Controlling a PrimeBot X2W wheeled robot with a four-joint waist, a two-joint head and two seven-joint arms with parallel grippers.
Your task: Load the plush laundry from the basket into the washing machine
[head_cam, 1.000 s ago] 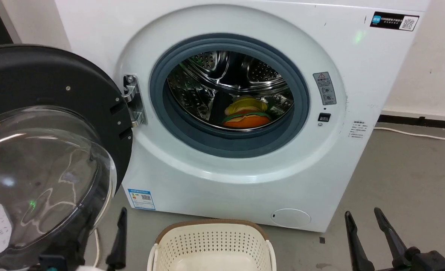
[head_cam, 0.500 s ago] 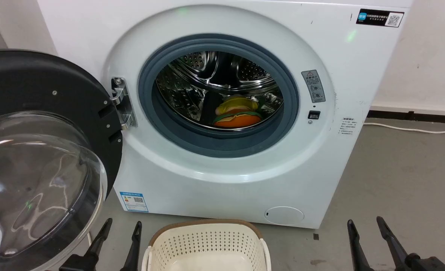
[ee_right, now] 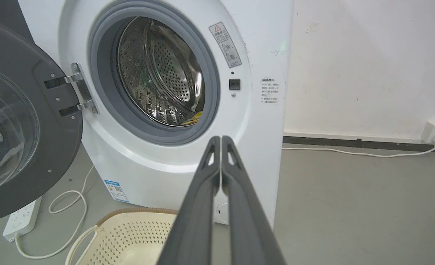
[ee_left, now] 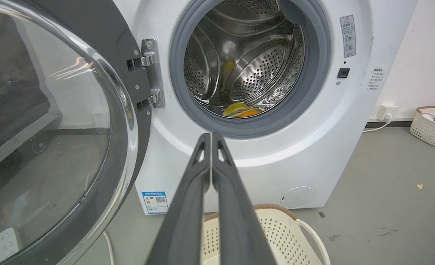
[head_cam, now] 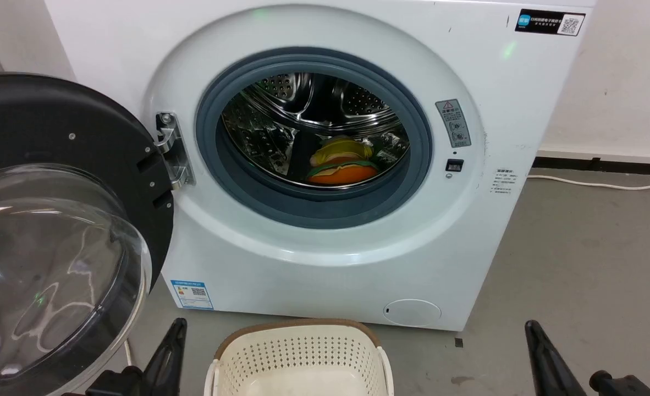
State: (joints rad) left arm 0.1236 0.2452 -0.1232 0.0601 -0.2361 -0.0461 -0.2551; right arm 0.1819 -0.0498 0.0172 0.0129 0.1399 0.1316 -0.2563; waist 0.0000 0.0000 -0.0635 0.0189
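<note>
- The washing machine (head_cam: 325, 286) carries a black sticker (head_cam: 549, 23) with a blue logo and a QR code at its top right corner; the white characters are too small to read
- A grey warning label (head_cam: 453, 123) with a red triangle sits just right of the gasket (head_cam: 314, 212); the small print (head_cam: 504, 181) lower down is illegible
- A blue-headed sticker (head_cam: 192, 294) with a QR code sits at the machine's lower left corner, under the open door (head_cam: 55, 126)
- The plush laundry (head_cam: 340, 162) lies on the bottom of the drum (head_cam: 303, 104), inside the washing machine, just behind the gasket's lower lip
- Its orange trousers face the opening, green trim crosses above them and the yellow shirt lies behind, so its length seems to run from the machine's front towards its back; the head cannot be made out
- The left gripper (ee_left: 211, 136) hovers in front of the washing machine, below the opening and well apart from the plush laundry, fingers pressed together with nothing between them
- The right gripper (ee_right: 221, 139) hangs before the machine's right side, likewise pinched closed and empty
- The basket (head_cam: 303, 352) stands on the floor (head_cam: 578, 247) just before the machine's lower front
</note>
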